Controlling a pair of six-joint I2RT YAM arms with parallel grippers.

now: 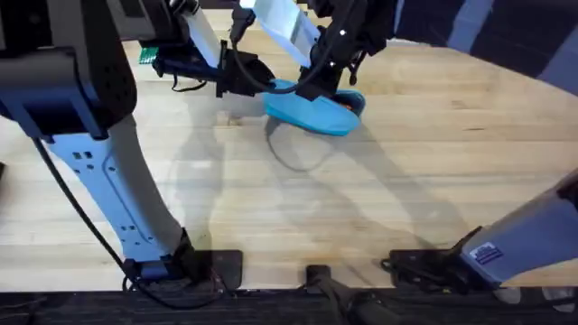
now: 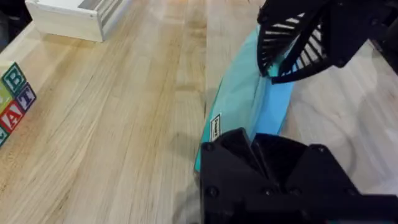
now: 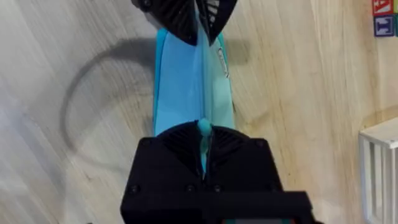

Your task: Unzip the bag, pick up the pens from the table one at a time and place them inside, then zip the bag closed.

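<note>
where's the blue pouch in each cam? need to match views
Overhead: the bag sits upper centre, between both grippers.
Left wrist: right of centre, running diagonally from the left gripper to the right gripper.
Right wrist: centre, vertical strip.
Shared landmark: the bag's white side label.

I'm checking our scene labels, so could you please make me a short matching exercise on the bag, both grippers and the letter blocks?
Things:
1. bag
2. left gripper
3. right gripper
4. letter blocks

Descriptions:
A. pinches the bag's far end
B. light blue, lying between both grippers
C. stand on the table, away from the bag
D. closed at the teal zipper pull

Pairs: 1-B, 2-A, 3-D, 4-C
</note>
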